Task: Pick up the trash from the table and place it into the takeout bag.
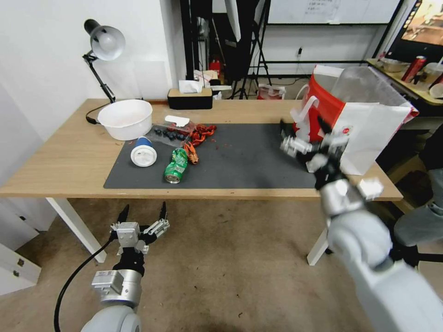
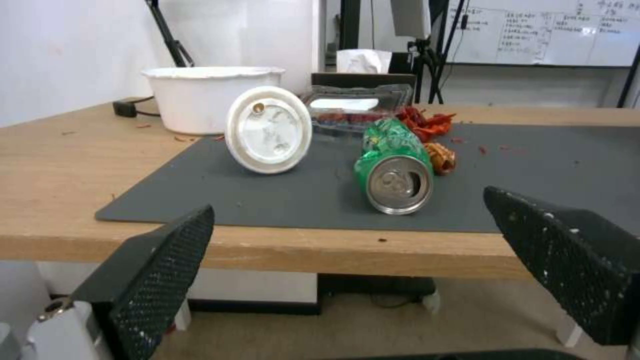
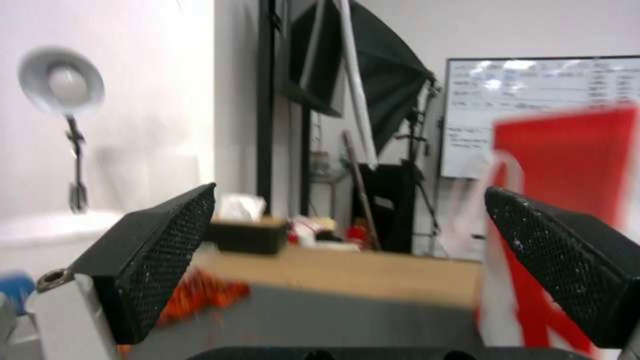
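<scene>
Partly hidden takeout bag [image 1: 369,129] behind right gripper [image 1: 302,133].

Crushed green can [image 1: 176,165], dark grey mat [image 1: 240,157], red-sided white takeout bag [image 1: 369,129]

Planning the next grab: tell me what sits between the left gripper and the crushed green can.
Nothing stands between: the head view shows left gripper open below the table edge, with bare mat before the crushed green can.

Takeout bag [image 3: 567,200] — blurred, cut by frame edge
</scene>
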Controlling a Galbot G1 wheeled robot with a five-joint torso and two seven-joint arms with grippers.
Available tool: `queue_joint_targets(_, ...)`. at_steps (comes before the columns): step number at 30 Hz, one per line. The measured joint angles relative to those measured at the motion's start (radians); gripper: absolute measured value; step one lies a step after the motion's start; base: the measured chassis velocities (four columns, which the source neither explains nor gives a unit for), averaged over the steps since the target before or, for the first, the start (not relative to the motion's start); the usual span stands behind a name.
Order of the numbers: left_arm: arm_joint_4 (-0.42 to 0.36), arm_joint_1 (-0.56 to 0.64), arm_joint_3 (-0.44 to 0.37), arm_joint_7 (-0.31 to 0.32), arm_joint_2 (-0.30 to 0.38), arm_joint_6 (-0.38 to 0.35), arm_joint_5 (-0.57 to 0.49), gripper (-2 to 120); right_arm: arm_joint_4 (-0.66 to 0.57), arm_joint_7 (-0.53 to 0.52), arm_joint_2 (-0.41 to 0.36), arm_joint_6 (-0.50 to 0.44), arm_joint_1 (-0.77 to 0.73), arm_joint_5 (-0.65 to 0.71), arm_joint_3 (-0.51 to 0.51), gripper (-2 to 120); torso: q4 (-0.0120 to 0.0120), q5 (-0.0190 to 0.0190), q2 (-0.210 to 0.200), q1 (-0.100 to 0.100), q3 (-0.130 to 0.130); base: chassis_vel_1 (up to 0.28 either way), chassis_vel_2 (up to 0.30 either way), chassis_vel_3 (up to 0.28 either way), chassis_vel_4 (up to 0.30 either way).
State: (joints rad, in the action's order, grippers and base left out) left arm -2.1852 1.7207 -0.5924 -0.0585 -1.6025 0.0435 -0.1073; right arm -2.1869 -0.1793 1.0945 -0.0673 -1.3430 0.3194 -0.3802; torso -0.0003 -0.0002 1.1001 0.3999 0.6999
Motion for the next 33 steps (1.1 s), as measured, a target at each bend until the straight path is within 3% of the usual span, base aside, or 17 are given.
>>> queue_joint_targets(5,0.002,-0.003,0.0,0.0,0.004,0.0,-0.007,100,0.012,-0.083,0.038,-0.094,-0.184,-0.079,-0.007,100,0.0002,0.0001,0.0,0.0,0.0,0.0,0.0,0.0,0.0)
queue_joint_targets(12,0.005,-0.008,0.001,0.0,0.012,0.0,-0.01,100,0.077,-0.127,0.078,-0.177,-0.288,-0.122,-0.005,100,0.0002,0.0001,0.0,0.0,0.0,0.0,0.0,0.0,0.0)
queue_joint_targets(24,0.011,-0.028,0.005,-0.003,0.031,0.006,-0.029,100,0.12,-0.136,0.107,-0.197,-0.277,-0.135,0.009,100,0.0004,0.0,0.0,0.0,0.0,0.0,0.0,0.0,0.0)
queue_joint_targets(33,0.03,-0.109,0.02,-0.016,0.107,-0.006,-0.12,100,0.123,-0.133,0.114,-0.19,-0.261,-0.134,0.017,100,0.0002,0.0001,0.0,0.0,0.0,0.0,0.0,0.0,0.0)
